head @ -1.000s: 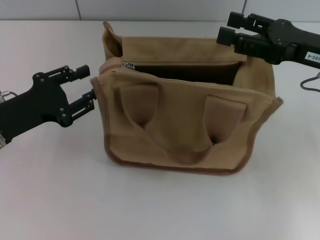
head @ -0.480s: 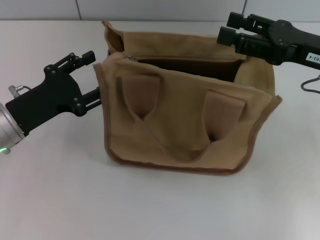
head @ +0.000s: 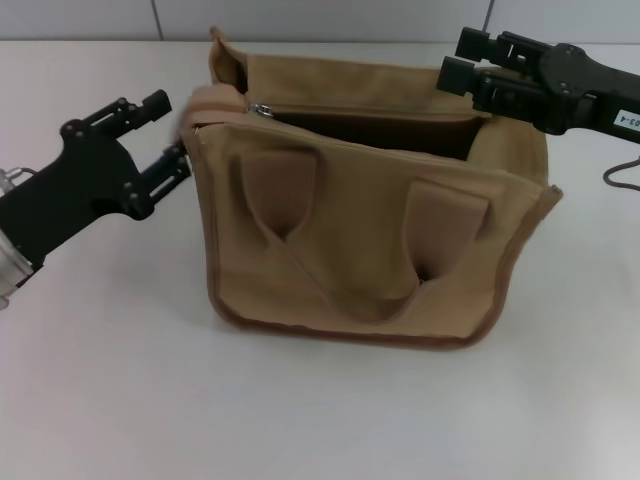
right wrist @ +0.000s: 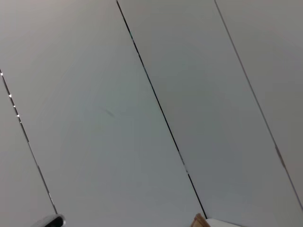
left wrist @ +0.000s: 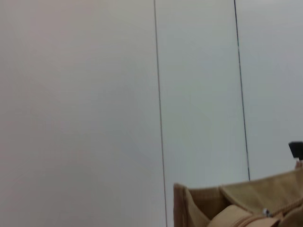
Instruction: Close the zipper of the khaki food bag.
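The khaki food bag (head: 370,240) stands in the middle of the table in the head view, its wide handle loops lying against the near side. The zipper is open, showing a dark gap along the top, and its silver slider (head: 260,109) sits at the left end. My left gripper (head: 165,133) is open against the bag's left end, the lower finger touching the fabric beside a blurred end tab (head: 207,99). My right gripper (head: 455,58) hovers at the bag's far right top edge. The left wrist view catches the bag's top corner (left wrist: 236,203) and the slider (left wrist: 266,212).
A white table (head: 320,410) surrounds the bag, with a panelled wall behind it. A grey cable (head: 622,170) lies at the right edge. The right wrist view shows mostly wall panels and a khaki tip (right wrist: 199,220).
My left gripper has moved up and back along the bag's left end. That end of the bag and the slider have shifted slightly away from me. The right arm has stayed put.
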